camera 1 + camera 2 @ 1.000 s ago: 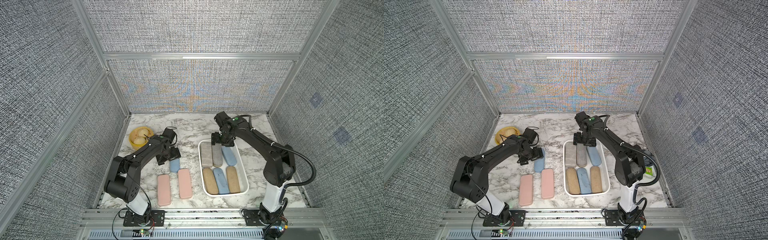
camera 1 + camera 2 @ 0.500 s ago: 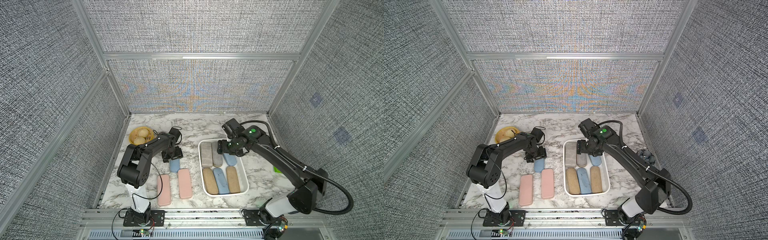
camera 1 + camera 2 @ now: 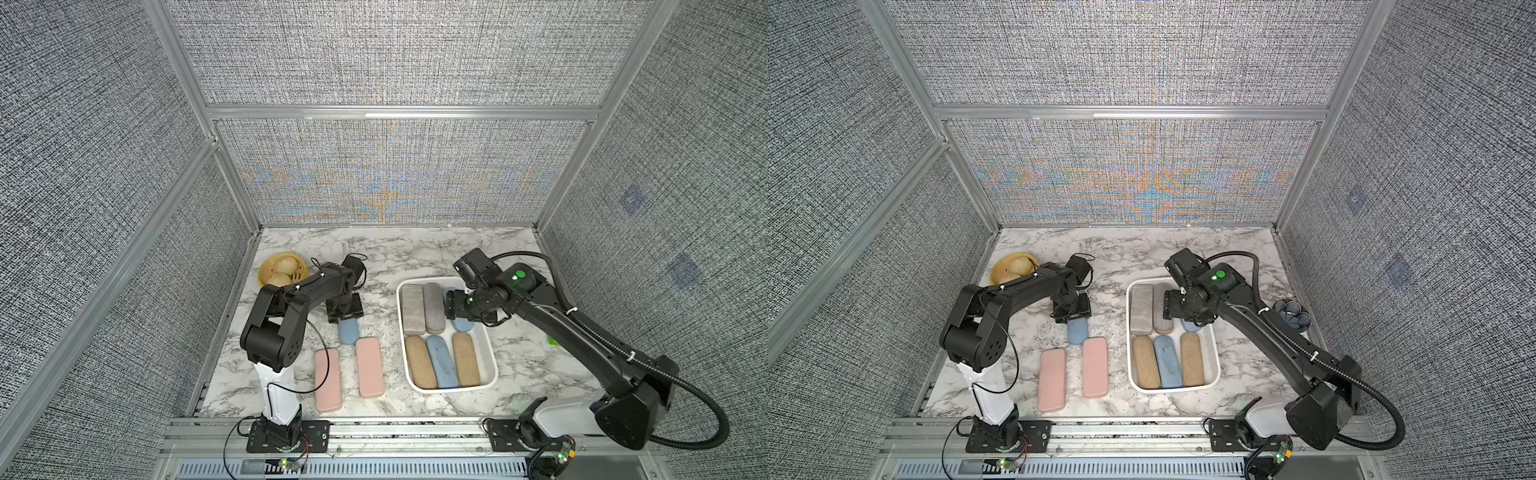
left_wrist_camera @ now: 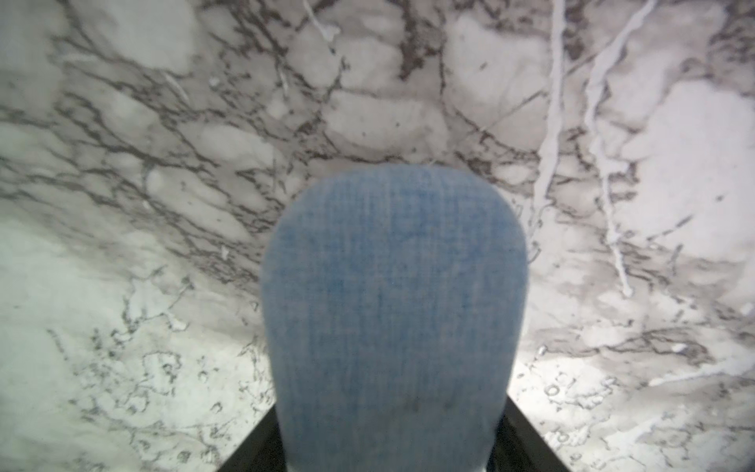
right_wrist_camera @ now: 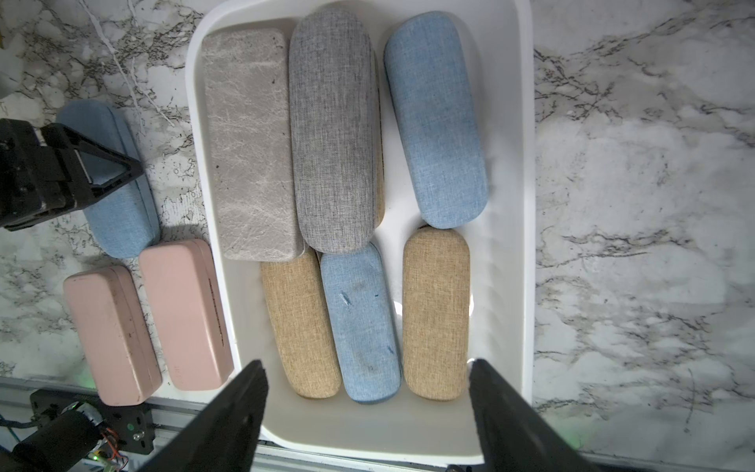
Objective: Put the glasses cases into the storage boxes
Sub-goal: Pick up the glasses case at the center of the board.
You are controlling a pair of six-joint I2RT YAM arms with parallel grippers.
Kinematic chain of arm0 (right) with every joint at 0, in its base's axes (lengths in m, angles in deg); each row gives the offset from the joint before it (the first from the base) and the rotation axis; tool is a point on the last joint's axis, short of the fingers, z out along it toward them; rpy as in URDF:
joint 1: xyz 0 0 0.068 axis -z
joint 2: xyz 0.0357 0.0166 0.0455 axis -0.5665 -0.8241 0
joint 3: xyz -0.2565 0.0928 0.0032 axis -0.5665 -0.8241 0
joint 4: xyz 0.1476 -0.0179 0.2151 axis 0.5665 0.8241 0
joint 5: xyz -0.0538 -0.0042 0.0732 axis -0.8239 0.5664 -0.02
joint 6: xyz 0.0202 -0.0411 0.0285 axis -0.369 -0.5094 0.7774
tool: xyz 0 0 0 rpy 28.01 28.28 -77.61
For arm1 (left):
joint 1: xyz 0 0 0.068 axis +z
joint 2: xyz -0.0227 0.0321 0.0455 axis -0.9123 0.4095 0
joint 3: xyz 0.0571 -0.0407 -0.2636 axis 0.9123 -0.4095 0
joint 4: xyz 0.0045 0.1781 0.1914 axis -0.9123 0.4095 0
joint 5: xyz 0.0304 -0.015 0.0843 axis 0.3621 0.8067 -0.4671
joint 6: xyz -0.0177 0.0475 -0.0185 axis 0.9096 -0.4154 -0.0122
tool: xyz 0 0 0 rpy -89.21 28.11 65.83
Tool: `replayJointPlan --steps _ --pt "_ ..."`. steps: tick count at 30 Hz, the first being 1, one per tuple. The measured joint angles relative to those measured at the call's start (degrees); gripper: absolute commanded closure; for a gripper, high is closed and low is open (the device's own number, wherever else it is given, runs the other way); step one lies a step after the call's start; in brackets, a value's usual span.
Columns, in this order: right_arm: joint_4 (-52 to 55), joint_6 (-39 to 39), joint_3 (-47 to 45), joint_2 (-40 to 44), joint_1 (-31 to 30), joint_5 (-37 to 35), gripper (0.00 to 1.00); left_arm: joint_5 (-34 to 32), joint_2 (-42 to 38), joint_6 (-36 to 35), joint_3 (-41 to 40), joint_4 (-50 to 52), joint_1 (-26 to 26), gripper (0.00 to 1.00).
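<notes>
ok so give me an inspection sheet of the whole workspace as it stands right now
surface: white-and-grey marble-patterned tabletop, no spills seen
job's things: white shallow plastic tray holds six visible glasses cases: two grey, two blue, two tan; light blue fabric oblong case and two pink flat rectangular cases lie on the table
clutter: round yellow steamer basket with buns; small dark blue round thing, too small to tell
grippers: left gripper shut on the light blue case's far end; right gripper open, empty, above the tray
cables: thin black wire loops off the left arm; black corrugated hose trails from the right arm
surroundings: grey woven wall panels, aluminium frame
</notes>
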Motion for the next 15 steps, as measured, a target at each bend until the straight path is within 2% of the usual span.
replayJointPlan --steps 15 --pt "0.98 0.20 -0.15 2.51 1.66 -1.25 0.21 -2.01 -0.90 -0.85 6.60 4.76 -0.07 0.44"
